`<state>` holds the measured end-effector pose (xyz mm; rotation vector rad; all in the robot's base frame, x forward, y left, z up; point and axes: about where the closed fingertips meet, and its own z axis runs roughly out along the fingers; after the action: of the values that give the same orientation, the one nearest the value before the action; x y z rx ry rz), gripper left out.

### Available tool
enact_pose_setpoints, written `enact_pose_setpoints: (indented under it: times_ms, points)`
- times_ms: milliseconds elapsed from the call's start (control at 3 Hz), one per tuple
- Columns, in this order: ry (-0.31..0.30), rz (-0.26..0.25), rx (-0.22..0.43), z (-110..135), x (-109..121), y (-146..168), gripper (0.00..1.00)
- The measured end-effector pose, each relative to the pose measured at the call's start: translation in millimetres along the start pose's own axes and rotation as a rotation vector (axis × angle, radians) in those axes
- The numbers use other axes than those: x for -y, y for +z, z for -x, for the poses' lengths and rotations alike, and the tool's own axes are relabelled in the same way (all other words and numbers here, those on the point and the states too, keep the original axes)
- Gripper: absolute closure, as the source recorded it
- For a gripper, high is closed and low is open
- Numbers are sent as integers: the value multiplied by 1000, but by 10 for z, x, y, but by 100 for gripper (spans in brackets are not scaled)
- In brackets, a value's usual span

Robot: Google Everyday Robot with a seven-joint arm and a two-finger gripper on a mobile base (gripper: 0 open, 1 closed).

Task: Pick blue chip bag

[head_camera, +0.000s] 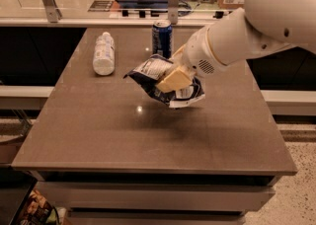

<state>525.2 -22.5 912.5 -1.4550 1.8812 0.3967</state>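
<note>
The blue chip bag [150,74], dark blue and white glossy foil, hangs crumpled in the air above the middle of the grey table [98,130]. My gripper [170,79] is shut on the blue chip bag, its tan fingers [174,78] clamped over the bag's middle. The big white arm comes in from the upper right. The bag casts a shadow on the tabletop below and does not touch the surface.
A blue drink can [162,38] stands upright at the back of the table, just behind the bag. A white plastic bottle [103,53] lies on its side at the back left. A counter with a rail runs behind the table.
</note>
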Motion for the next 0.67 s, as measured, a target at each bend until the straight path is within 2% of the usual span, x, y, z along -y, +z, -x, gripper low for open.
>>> enact_pose_setpoints:
  times_ms: [667]
  points:
    - [-98,-66,64,320,8,-317,100]
